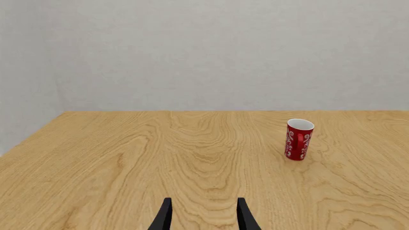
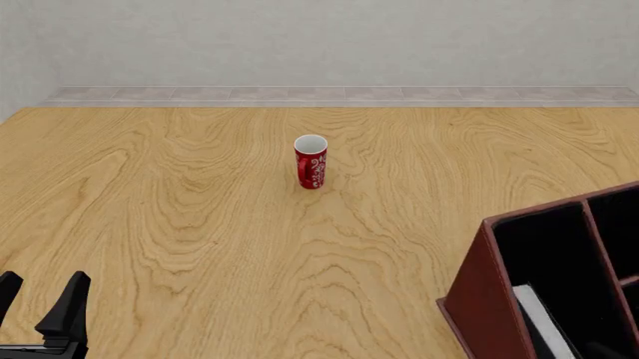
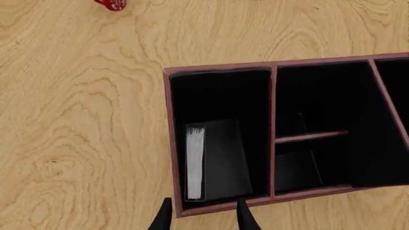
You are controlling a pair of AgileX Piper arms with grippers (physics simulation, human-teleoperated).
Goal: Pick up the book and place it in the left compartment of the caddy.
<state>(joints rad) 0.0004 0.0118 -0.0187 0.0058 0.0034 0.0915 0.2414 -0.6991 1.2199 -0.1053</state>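
**Book seated in caddy's left compartment**

The book stands inside the left compartment of the caddy, white page edge toward the outer wall, black cover leaning slightly. The reddish-brown divider separates it from the smaller sections. The right hand hangs above the caddy's near rim, fingers apart and holding nothing. The left hand sits low over bare desk, fingers likewise parted, empty. A red cup stands upright, well apart from the caddy.
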